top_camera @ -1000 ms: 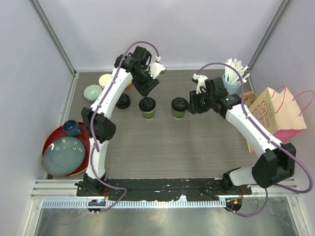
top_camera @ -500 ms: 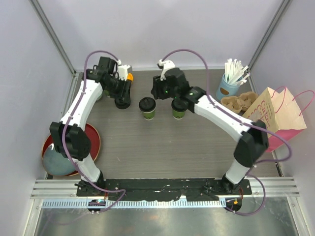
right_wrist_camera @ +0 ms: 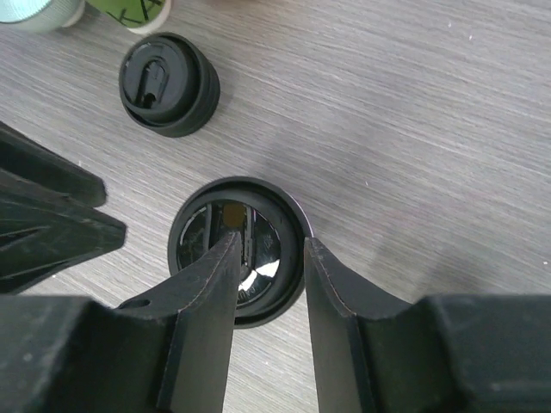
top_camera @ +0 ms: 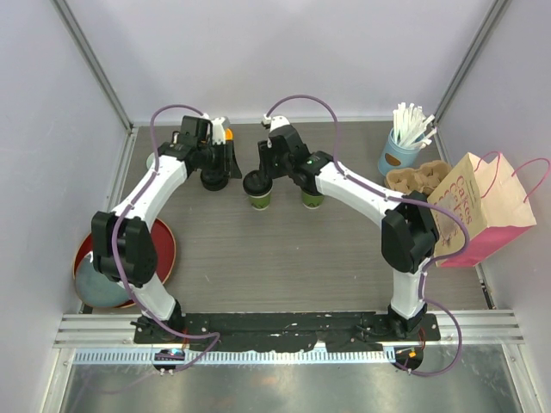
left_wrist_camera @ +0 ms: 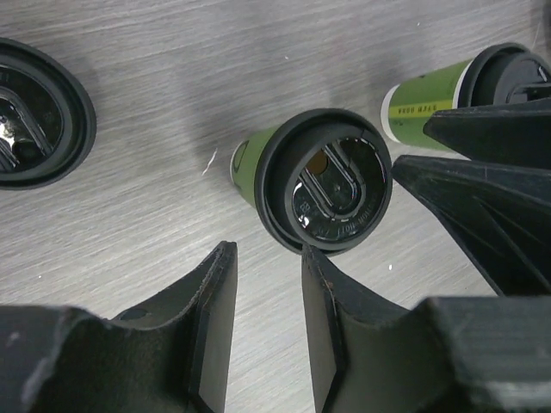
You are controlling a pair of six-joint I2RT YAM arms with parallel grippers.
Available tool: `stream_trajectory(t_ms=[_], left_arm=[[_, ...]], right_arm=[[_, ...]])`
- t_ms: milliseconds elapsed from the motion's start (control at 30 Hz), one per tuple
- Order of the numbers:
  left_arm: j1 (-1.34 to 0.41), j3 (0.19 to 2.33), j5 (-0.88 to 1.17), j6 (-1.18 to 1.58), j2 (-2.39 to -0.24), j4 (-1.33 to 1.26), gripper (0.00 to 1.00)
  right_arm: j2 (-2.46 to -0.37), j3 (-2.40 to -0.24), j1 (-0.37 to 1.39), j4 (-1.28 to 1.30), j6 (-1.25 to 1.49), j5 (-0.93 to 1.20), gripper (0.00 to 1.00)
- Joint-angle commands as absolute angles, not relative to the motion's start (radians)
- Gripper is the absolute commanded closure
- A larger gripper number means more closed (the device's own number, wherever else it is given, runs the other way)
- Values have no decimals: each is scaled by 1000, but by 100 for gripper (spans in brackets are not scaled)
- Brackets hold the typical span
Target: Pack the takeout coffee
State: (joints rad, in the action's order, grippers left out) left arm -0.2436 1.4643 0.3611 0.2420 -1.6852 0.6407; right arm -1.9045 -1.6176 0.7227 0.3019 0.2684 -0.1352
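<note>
Two arms (top_camera: 151,185) (top_camera: 357,188) bent inward, left tool (left_wrist_camera: 267,249) narrowly parted, empty, right tool (right_wrist_camera: 271,239) narrowly parted over a green cup's black lid (right_wrist_camera: 195,248)

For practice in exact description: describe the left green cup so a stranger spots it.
On the grey table, two dark-green cups with black lids stand side by side toward the back. It is the left cup, beside a separate black lid; its twin sits partly under the right arm.

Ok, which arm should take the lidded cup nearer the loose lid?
Right. The right claw is open directly over that cup, above its lid. The left claw, also open, sits back with the cup ahead of its fingers, not between them.
</note>
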Motion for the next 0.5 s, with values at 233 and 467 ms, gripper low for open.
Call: stream_trajectory(t_ms=[233,467], left_arm=[[-268,1431,347,353,-1667,459,63],[-281,1430,324,351,-1697,453,62]], right_arm=[[-1953,-1683,729,258,265,-132,59],[-1944,-1648,729,249,261,-115,60]])
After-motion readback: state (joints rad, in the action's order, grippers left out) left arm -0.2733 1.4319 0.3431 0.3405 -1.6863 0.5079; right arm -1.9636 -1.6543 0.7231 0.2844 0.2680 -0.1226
